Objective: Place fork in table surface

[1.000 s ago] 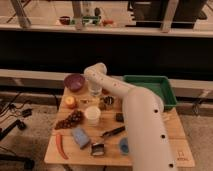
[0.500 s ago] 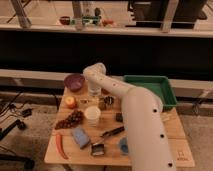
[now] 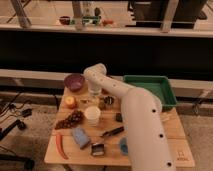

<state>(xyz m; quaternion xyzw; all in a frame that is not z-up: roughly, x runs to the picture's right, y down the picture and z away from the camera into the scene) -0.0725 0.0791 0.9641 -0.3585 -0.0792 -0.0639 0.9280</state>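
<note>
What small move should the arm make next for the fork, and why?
Probably a short, careful descent straight down: the gripper hangs low over the table surface between the purple bowl and the small metal cup, where bare wood shows. I cannot make out the fork itself.

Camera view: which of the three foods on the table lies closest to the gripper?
The apple, close beside the gripper, which hangs next to the purple bowl; the grapes and red chili lie farther toward the near edge.
</note>
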